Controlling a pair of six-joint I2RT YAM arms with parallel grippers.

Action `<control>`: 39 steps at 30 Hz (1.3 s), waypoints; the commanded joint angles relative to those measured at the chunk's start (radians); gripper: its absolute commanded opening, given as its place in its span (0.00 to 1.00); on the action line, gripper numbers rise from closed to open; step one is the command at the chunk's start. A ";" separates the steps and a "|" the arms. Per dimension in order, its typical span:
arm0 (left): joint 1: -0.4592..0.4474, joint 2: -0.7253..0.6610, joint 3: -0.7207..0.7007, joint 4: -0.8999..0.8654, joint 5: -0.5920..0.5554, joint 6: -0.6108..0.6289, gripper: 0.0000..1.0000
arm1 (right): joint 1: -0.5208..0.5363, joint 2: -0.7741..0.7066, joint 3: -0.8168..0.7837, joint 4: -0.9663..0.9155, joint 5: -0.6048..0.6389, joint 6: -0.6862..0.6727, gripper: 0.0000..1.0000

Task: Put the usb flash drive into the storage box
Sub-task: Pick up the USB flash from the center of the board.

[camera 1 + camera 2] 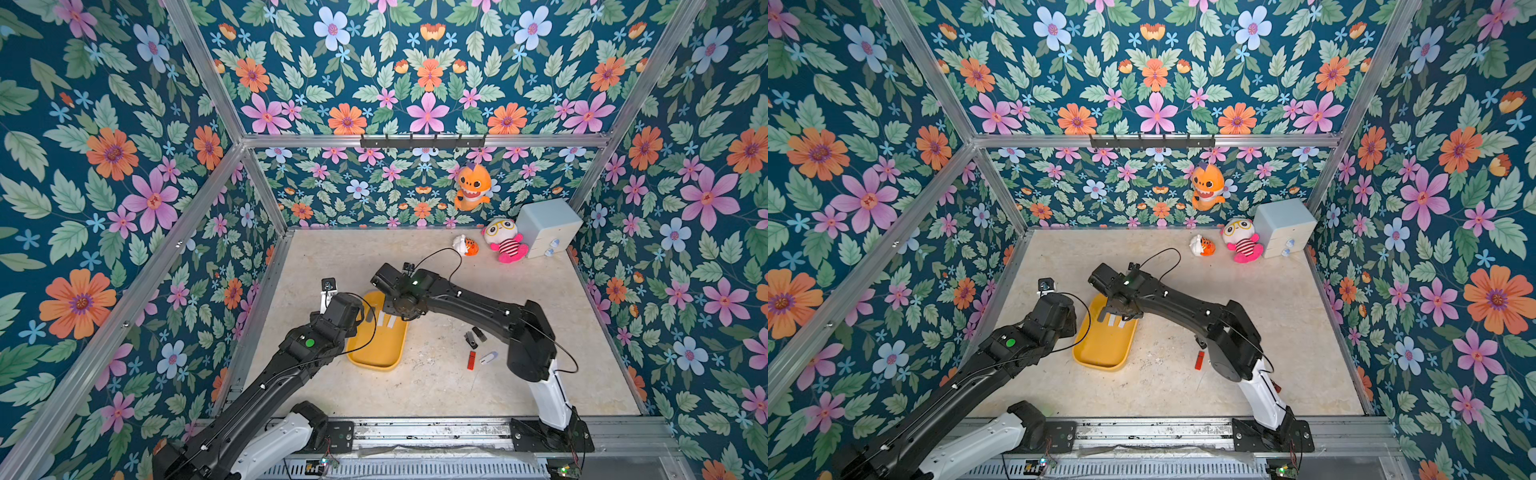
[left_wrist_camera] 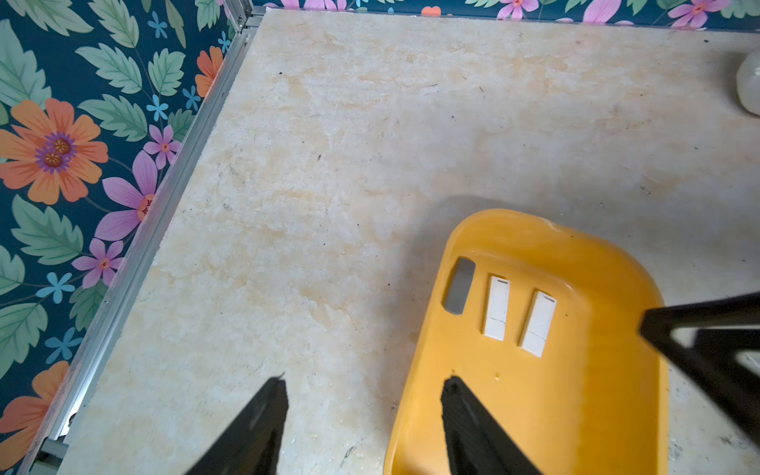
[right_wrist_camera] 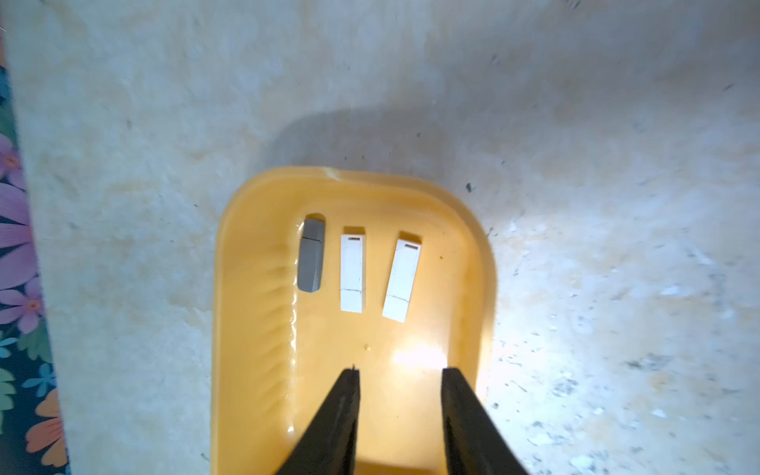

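Observation:
The storage box (image 1: 374, 353) is a shallow yellow tray left of the table's middle, seen in both top views (image 1: 1100, 349). In its far end lie a grey usb flash drive (image 3: 311, 255) and two white ones (image 3: 352, 269) (image 3: 402, 275), side by side. My right gripper (image 3: 399, 372) hovers over the tray's middle, open, with nothing between its fingers. My left gripper (image 2: 364, 382) is open and empty, straddling the tray's left rim (image 2: 415, 370). More drives lie on the table to the right: a red one (image 1: 471, 360), a white one (image 1: 488, 357) and two black ones (image 1: 471, 340).
A pale blue drawer cabinet (image 1: 548, 226) stands in the far right corner with a pink striped plush doll (image 1: 505, 241) and a small toy (image 1: 467, 245) beside it. An orange plush (image 1: 473, 187) hangs on the back wall. Floral walls enclose the table.

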 commanded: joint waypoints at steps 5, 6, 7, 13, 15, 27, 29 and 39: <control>-0.050 -0.098 -0.022 0.097 0.098 0.066 0.64 | -0.115 -0.540 -0.609 0.261 0.227 -0.154 0.39; -0.052 -0.116 -0.026 0.111 0.117 0.070 0.64 | -0.132 -0.627 -0.699 0.299 0.259 -0.180 0.40; -0.053 -0.123 -0.024 0.115 0.150 0.068 0.64 | -0.165 -0.710 -0.792 0.309 0.276 -0.193 0.41; -0.236 0.019 0.020 0.192 0.221 -0.068 0.62 | -0.532 -1.048 -1.203 0.353 0.100 -0.253 0.42; -0.368 0.125 0.061 0.228 0.147 -0.116 0.64 | -0.608 -1.116 -1.293 0.392 0.081 -0.272 0.43; -0.590 0.853 0.373 0.409 0.344 -0.298 0.64 | -0.672 -1.136 -1.409 0.475 0.066 -0.283 0.47; -0.619 0.944 0.443 0.394 0.348 -0.298 0.63 | -0.672 -1.147 -1.417 0.487 0.056 -0.290 0.47; -0.663 1.138 0.599 0.302 0.320 -0.321 0.53 | -0.672 -1.202 -1.443 0.498 0.050 -0.296 0.48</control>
